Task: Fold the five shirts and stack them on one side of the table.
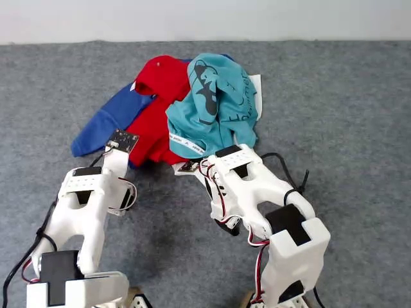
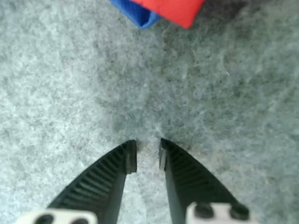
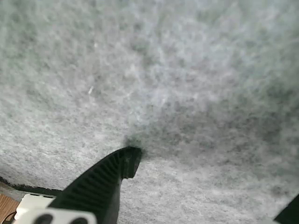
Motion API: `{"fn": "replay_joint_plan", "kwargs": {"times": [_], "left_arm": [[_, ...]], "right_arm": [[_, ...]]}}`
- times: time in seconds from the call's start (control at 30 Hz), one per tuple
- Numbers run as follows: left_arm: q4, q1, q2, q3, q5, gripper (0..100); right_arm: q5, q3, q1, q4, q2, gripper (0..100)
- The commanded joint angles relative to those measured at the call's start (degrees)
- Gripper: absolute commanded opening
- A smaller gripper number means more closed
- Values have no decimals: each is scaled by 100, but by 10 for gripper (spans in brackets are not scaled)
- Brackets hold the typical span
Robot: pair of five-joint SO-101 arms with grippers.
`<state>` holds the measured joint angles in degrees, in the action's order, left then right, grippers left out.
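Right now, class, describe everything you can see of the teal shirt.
The teal shirt is soft cloth with a dark printed graphic and a white strip along its near edge. Unfolded and crumpled into a mound, it lies on the red shirt, with white cloth peeking out at its right edge, on the grey table.

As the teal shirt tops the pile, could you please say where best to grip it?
Probably the teal shirt is best taken at its near edge, by the white strip, approached from the near side. It lies topmost, crumpled over the red shirt, and that edge looks free and faces forward, so it could likely be pinched alone.
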<state>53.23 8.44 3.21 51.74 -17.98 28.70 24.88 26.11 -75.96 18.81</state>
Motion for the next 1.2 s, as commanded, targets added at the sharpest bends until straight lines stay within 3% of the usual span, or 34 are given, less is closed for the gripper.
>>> {"fn": "replay_joint_plan", "kwargs": {"times": [0.0,0.3,0.37,0.53,0.83,0.97,1.17], "left_arm": [[185,-255,-149,382,-44,137],[185,-255,-149,382,-44,137],[185,-255,-149,382,-44,137],[185,-255,-149,382,-44,137],[185,-255,-149,382,-44,137],[185,-255,-149,382,-44,137],[185,-255,-149,382,-44,137]], "right_arm": [[53,105,-66,286,163,497],[62,62,-31,233,163,497],[70,-132,40,-374,163,496],[686,-1635,13,-2695,154,496],[563,-4035,-980,-2633,-488,496],[-431,-4853,-1859,-2369,-549,496],[-2418,-4809,-3644,-1402,-426,496]]}}
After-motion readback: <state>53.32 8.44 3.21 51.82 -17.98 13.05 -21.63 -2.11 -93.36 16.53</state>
